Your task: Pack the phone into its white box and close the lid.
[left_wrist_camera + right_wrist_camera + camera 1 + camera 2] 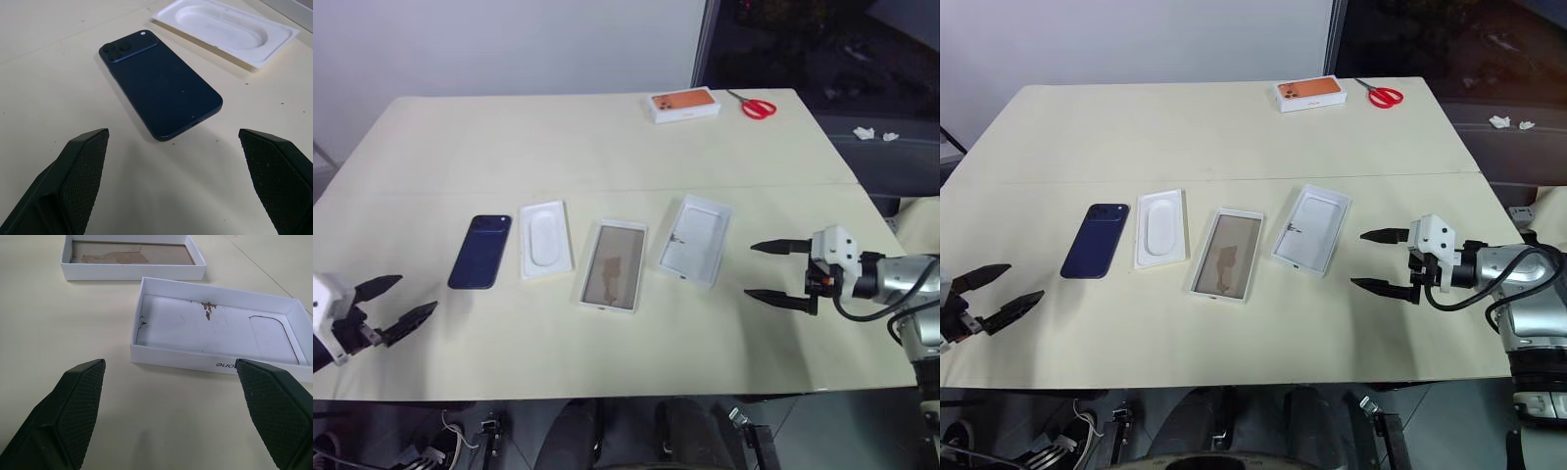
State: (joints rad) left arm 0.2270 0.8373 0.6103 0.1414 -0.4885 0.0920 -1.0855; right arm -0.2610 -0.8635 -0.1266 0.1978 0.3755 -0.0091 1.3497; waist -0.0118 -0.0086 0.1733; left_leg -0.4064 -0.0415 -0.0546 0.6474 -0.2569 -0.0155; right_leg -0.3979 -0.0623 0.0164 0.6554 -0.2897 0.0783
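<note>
On the cream table's left, the phone [480, 252] lies flat, back up: rigid, glossy, probably slippery, best pinched across its long edges. Beside it sit the insert tray [545, 239], white box [611, 265] and lid [695, 239]. Left gripper [393, 308] and right gripper [779, 271] gape wide, empty.

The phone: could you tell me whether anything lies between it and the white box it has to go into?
Yes. The white insert tray lies on the table directly between the phone and the white box. Nothing stands between the open left end effector and the phone.
</note>
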